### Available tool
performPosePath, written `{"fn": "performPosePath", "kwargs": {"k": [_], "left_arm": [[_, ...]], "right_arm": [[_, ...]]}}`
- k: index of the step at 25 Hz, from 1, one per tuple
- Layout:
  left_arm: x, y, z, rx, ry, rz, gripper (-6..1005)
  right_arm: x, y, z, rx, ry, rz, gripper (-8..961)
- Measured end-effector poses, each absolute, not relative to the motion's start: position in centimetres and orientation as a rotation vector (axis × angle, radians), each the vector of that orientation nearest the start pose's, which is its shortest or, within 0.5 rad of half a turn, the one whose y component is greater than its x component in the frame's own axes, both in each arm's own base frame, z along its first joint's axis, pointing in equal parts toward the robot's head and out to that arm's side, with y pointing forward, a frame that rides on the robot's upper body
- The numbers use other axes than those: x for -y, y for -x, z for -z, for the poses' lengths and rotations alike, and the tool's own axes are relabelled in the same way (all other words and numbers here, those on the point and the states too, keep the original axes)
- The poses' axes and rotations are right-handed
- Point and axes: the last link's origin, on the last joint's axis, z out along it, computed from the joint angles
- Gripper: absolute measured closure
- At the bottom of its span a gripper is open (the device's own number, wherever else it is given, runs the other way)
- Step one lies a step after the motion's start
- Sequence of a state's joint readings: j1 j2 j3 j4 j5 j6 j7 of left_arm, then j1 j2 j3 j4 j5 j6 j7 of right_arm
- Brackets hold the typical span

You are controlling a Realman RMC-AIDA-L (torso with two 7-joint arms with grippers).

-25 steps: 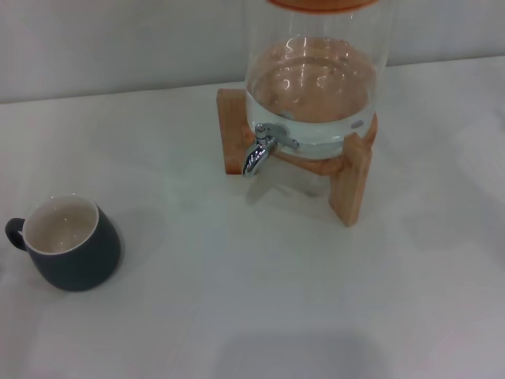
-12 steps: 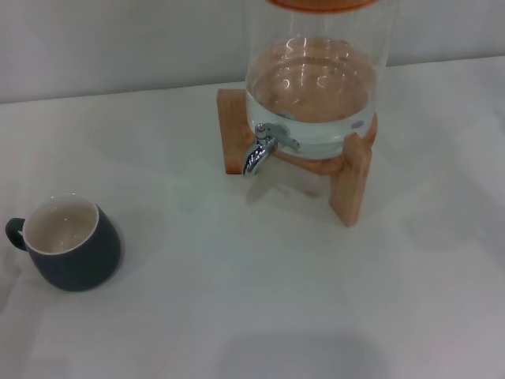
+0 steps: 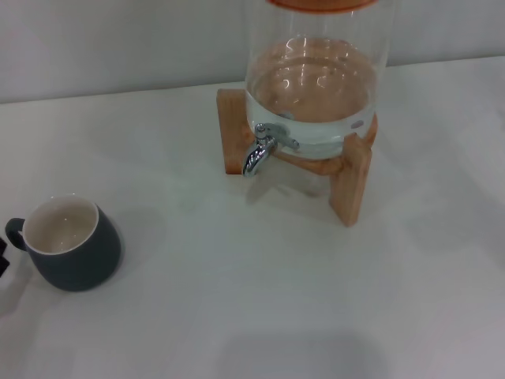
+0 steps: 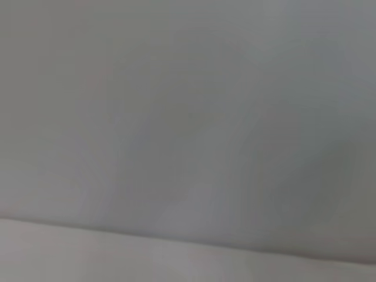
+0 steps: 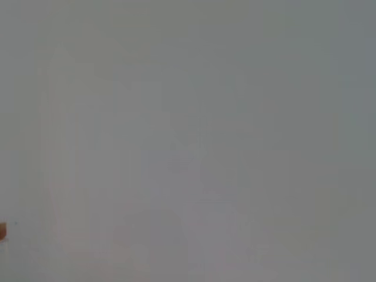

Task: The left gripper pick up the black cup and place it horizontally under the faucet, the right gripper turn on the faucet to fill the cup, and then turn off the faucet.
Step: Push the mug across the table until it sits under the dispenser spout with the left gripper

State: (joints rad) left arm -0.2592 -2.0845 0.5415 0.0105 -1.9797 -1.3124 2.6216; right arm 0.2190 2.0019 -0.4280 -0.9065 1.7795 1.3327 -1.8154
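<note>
Newly in: left gripper [image 3: 2,257] sliver, seemingly beside black cup [image 3: 69,243] handle | jaw state unclear | right gripper unseen

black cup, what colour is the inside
Cream-white inside the black cup, against a dark charcoal outer wall; the head view shows it best.

Faucet [image 3: 260,151]: polished chrome metal. Dispenser [image 3: 316,79]: clear glass. Stand [image 3: 351,185]: bare wood. Black cup [image 3: 72,254]: matt outside, glazed cream inside. Tabletop [image 3: 260,300]: smooth, matt.

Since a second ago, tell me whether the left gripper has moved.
Yes. A dark tip of the left gripper now shows at the head view's left edge, just beside the black cup handle; earlier absent.
</note>
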Motion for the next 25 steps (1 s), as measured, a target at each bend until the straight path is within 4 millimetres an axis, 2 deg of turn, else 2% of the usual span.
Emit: {"fn": "performPosePath", "kwargs": {"k": [25], "left_arm": [[-25.16,38.29,2.37,0.825,1.725,0.708,112]], "right_arm": [[-29.58,-34.72,-20.43,-0.509,1.66,-0.87,205]]}}
